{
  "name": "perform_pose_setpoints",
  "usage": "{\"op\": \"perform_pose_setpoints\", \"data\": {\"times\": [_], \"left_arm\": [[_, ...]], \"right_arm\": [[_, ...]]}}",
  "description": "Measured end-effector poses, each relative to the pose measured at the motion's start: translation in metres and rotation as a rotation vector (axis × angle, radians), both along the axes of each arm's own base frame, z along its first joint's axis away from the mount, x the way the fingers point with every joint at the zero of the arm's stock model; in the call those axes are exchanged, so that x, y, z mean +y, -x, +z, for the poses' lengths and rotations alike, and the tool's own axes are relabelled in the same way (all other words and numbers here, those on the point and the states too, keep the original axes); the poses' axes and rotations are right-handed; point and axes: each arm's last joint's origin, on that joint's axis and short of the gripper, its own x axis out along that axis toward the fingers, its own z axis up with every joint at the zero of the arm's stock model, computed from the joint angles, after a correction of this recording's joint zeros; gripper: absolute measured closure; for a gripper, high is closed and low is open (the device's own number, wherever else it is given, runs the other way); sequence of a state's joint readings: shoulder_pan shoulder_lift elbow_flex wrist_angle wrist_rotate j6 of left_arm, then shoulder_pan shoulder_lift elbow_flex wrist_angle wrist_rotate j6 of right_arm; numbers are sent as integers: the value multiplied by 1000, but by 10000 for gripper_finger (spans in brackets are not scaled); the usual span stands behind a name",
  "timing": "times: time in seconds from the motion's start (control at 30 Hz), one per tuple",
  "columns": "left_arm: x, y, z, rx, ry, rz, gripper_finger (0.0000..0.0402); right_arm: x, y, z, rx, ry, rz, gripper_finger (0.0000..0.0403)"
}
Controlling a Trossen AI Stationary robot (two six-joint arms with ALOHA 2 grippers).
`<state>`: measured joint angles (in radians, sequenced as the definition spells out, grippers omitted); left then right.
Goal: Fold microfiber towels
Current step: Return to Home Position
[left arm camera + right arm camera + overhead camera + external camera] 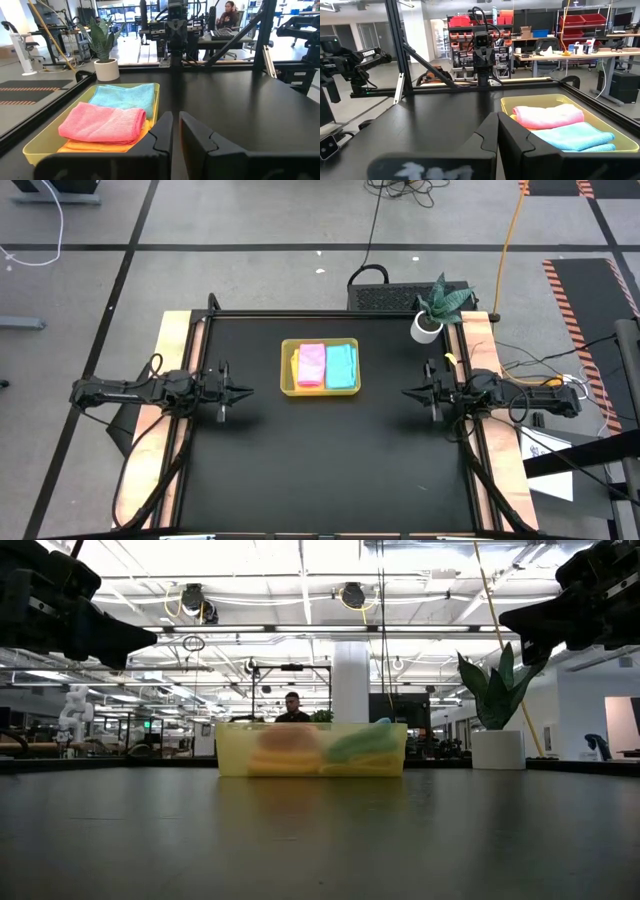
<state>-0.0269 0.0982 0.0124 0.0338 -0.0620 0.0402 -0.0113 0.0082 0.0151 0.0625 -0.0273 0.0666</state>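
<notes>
yellow tray [286, 383] full of towels [313, 365]

Pink towel [312, 364], sky-blue towel [341, 366], orange towel [100, 146], yellow tray [320, 393], black table [330, 465]

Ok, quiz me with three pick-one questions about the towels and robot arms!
1. Where is the pink towel? A on the floor; B in the yellow tray; C on a chair.
2. What colour is the towel beside it? A blue; B green; C black.
3. What are the end effectors doing? A holding a towel; B pushing the tray; C shut, holding nothing.
Answers: B, it lies folded there; A, the blue towel lies beside it; C, the left end effector and right end effector are shut, empty, apart from the tray.
</notes>
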Motion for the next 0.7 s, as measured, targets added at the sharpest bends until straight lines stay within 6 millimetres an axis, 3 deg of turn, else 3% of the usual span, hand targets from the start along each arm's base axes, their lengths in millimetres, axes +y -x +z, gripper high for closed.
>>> {"op": "perform_pose_setpoints", "data": {"times": [0.7], "left_arm": [[-1, 6, 6, -76, 52, -28, 366]], "right_arm": [[0, 0, 0, 1, 0, 0, 403]]}}
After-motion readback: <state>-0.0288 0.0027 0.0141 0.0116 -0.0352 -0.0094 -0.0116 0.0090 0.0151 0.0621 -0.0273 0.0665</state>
